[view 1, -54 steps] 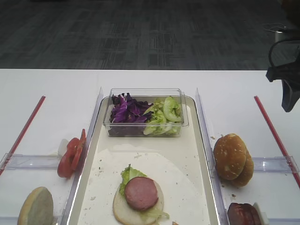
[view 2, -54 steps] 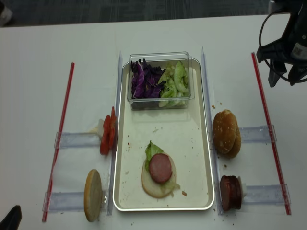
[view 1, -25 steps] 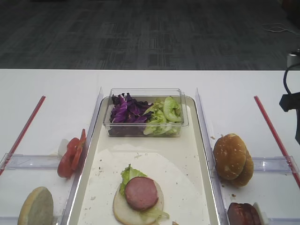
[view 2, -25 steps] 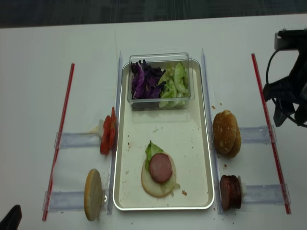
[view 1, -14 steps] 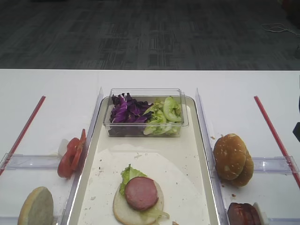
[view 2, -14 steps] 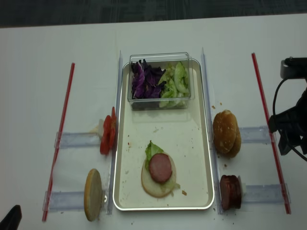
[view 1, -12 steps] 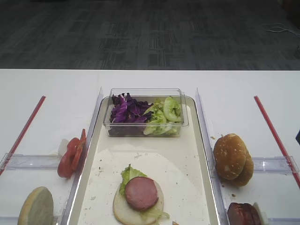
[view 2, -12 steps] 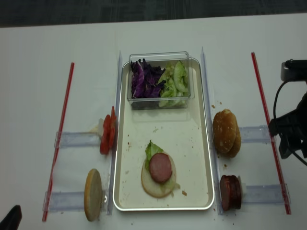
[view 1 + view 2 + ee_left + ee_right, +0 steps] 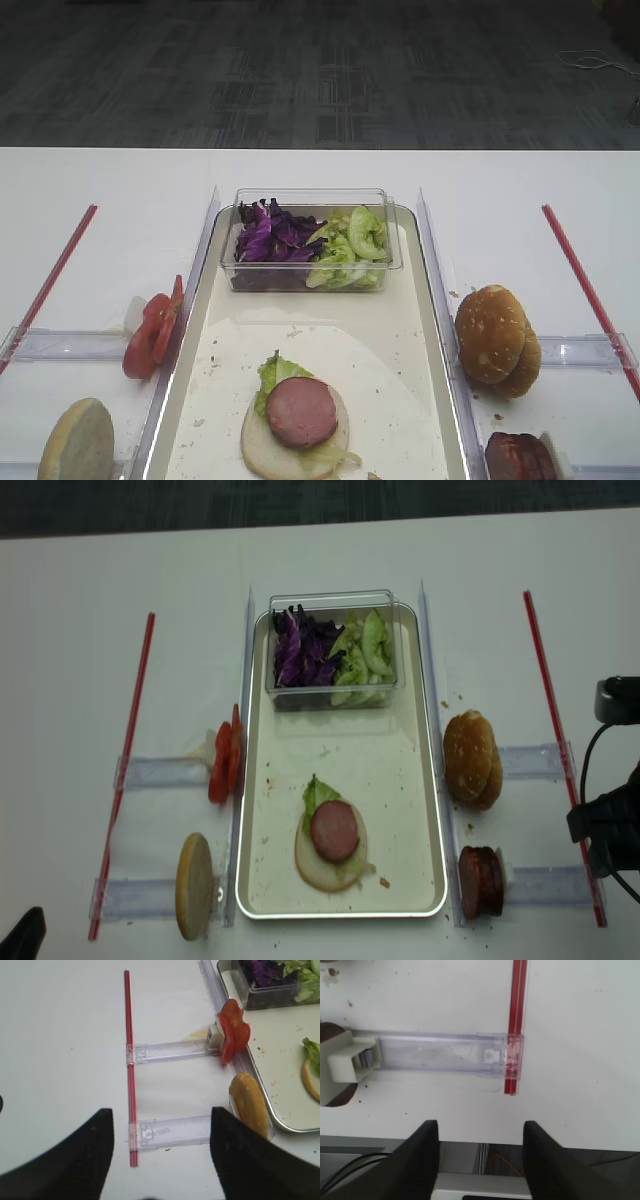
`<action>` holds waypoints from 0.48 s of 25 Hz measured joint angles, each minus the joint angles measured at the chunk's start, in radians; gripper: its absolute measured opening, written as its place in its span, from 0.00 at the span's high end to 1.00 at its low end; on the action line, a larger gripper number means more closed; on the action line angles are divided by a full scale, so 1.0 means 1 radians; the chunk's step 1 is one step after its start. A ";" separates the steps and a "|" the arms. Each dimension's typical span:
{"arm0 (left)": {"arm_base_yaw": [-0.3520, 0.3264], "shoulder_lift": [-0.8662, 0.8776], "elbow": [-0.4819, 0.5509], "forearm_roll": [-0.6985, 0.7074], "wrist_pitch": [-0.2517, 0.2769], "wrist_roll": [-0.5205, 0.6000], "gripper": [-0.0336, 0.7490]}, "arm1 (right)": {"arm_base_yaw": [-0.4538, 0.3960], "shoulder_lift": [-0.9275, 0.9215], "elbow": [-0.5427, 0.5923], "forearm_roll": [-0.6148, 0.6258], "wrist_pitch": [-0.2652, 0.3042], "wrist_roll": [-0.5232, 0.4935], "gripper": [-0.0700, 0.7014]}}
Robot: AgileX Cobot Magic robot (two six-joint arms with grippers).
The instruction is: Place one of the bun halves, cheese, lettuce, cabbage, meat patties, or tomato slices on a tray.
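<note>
Here the right claw hangs with its dark jaws spread wide and empty, over the near edge of the white desk, just short of a clear plastic rail crossing a red strip. The left claw, jaws likewise apart and empty, hovers above the desk's left side well away from the bright red tomato slices. On the long cream-grey tray a pale bun half carries green lettuce and a pinkish-brown round patty. Dark carpet lies beyond the desk.
</note>
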 joint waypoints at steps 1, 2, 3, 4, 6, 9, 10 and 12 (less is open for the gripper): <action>0.000 0.000 0.000 0.000 0.000 0.000 0.41 | 0.000 -0.012 0.014 0.000 -0.006 0.000 0.40; 0.000 0.000 0.000 0.000 0.000 0.000 0.41 | 0.000 -0.025 0.026 0.003 -0.014 0.000 0.40; 0.000 0.000 0.000 0.000 0.000 0.000 0.41 | 0.000 -0.038 0.041 0.003 -0.023 0.000 0.40; 0.000 0.000 0.000 0.000 0.000 0.000 0.41 | 0.000 -0.049 0.056 0.003 -0.029 0.000 0.40; 0.000 0.000 0.000 0.000 0.000 0.000 0.41 | 0.000 -0.075 0.077 0.003 -0.036 0.000 0.40; 0.000 0.000 0.000 0.000 0.000 0.000 0.41 | 0.000 -0.114 0.098 0.005 -0.040 0.000 0.40; 0.000 0.000 0.000 0.000 0.000 0.000 0.41 | 0.000 -0.128 0.105 0.005 -0.040 0.000 0.40; 0.000 0.000 0.000 0.000 0.000 0.000 0.41 | 0.000 -0.154 0.109 0.005 -0.042 0.000 0.40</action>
